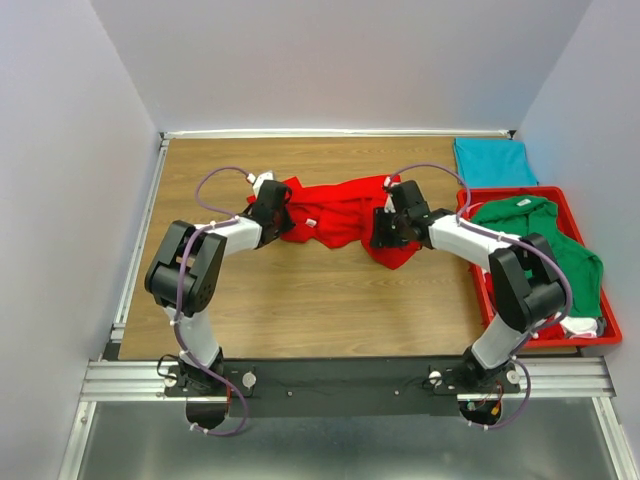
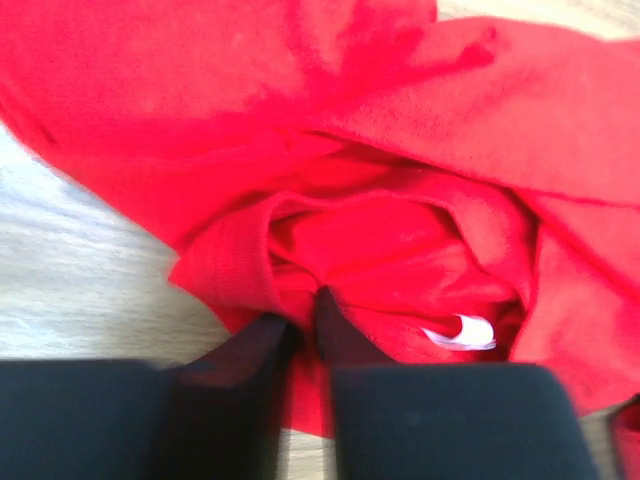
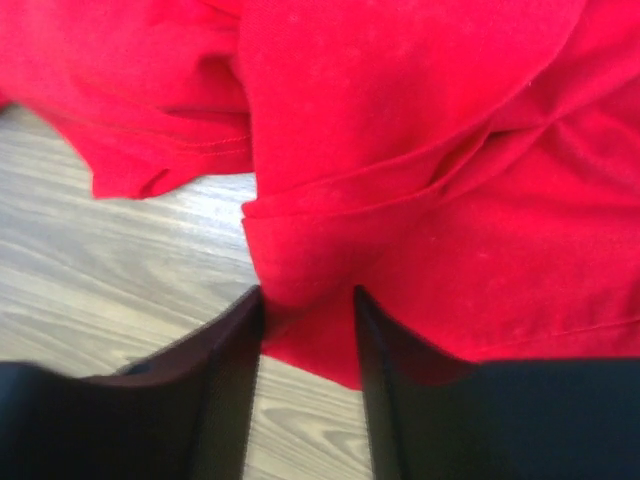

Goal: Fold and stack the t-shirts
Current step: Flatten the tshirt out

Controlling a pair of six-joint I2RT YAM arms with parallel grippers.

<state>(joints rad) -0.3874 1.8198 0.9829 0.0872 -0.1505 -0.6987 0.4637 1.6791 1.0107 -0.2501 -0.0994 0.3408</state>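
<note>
A bright red t-shirt (image 1: pixel 340 215) lies crumpled across the middle of the wooden table, stretched between my two grippers. My left gripper (image 1: pixel 283 215) is at its left end. In the left wrist view the gripper (image 2: pixel 300 312) is shut on a fold of the red shirt (image 2: pixel 400 150), beside its white label (image 2: pixel 460 332). My right gripper (image 1: pixel 385 228) is at the shirt's right end. In the right wrist view the gripper (image 3: pixel 308 295) is still closing on the edge of the red shirt (image 3: pixel 420 150). A folded teal t-shirt (image 1: pixel 492 162) lies at the back right.
A red plastic tray (image 1: pixel 612 338) stands at the right edge, holding a crumpled green t-shirt (image 1: pixel 545 235) and some white cloth (image 1: pixel 582 325). Grey walls close in the table on three sides. Bare wood shows in front of the red shirt (image 1: pixel 300 300).
</note>
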